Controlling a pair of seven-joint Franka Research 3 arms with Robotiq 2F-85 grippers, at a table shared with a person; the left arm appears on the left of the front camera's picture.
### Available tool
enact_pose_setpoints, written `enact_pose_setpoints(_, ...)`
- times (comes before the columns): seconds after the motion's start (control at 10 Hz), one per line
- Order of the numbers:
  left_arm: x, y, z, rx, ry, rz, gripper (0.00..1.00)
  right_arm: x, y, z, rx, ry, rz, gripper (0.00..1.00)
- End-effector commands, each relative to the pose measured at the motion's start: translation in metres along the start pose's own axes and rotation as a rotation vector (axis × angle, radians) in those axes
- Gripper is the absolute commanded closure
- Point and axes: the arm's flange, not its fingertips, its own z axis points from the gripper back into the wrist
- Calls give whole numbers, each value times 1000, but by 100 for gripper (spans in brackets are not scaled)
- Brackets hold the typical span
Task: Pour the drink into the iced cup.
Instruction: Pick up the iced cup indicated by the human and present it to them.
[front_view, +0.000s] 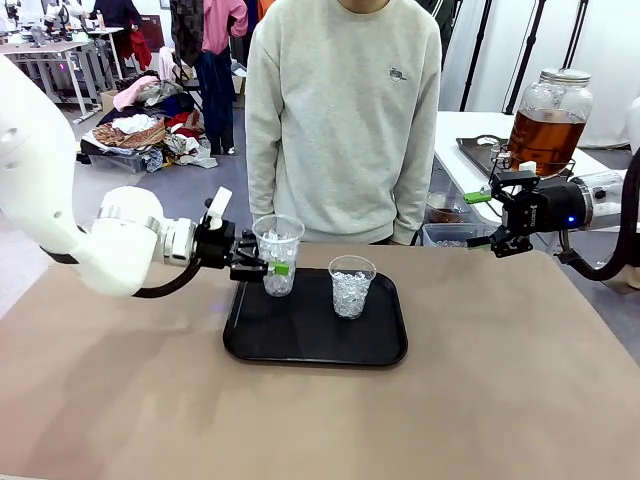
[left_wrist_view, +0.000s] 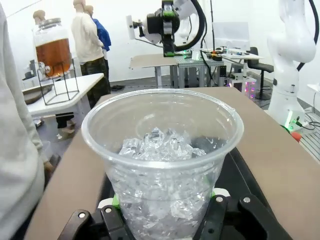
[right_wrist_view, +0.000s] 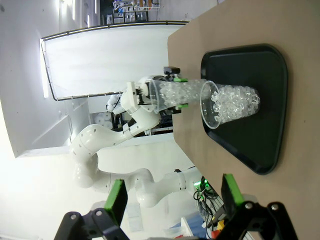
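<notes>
drink (front_view: 545, 138) in lidded glass jar (front_view: 560, 95) on white side desk (front_view: 452, 145), far right, behind right tool (front_view: 483, 218). right tool fingers apart, holding nothing, over far-right edge of brown desk (front_view: 500, 400). left tool (front_view: 272, 270) clamped on iced cup (front_view: 278, 243), upright at far-left corner of black tray (front_view: 300, 350); cannot tell if cup rests on tray or hangs above. second iced cup (front_view: 351, 286) stands on tray, apart from first. person (front_view: 340, 120) at far side.

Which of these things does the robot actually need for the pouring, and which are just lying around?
Needed: drink jar, iced cup held by left gripper, open right gripper.
Lying about: second iced cup, black tray, clothes pile.
</notes>
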Motion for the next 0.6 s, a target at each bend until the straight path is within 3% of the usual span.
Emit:
enact_pose_setpoints(0.0, 34, 3, -9, 41, -2, 10, 36, 1, 2, 1, 0, -2, 4, 0)
enact_pose_setpoints(0.5, 95, 32, -25, 65, 7, 19, 36, 1, 2, 1, 0, -2, 4, 0)
